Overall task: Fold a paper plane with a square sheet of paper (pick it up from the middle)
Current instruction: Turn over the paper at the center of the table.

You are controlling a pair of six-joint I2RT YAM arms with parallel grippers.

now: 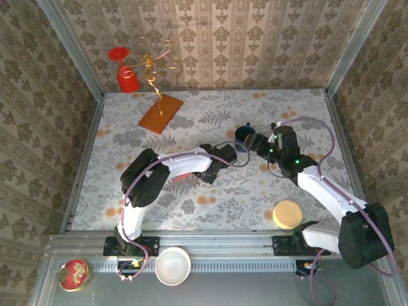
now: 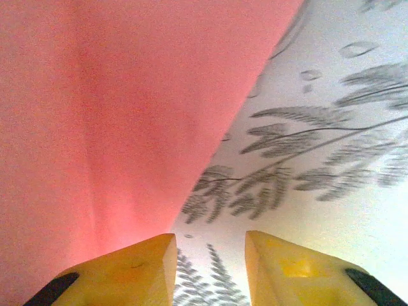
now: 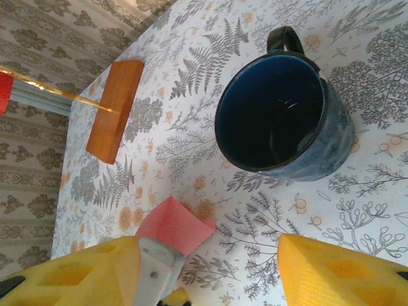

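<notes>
We lose most of the paper (image 2: 127,95) under the left arm (image 1: 185,164); it lies on the table (image 1: 287,115) beside the left gripper (image 2: 210,242), parted, empty; right gripper (image 3: 210,245) gapes by the mug (image 3: 280,121)

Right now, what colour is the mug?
The mug is dark blue, clearest in the right wrist view.

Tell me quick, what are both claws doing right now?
Left claw: open, sheet of paper beside it, not gripped.
Right claw: open, holding nothing.

The paper (image 2: 115,108) blurs and runs off my left wrist view; from above, my left arm (image 1: 185,163) hides most.
</notes>
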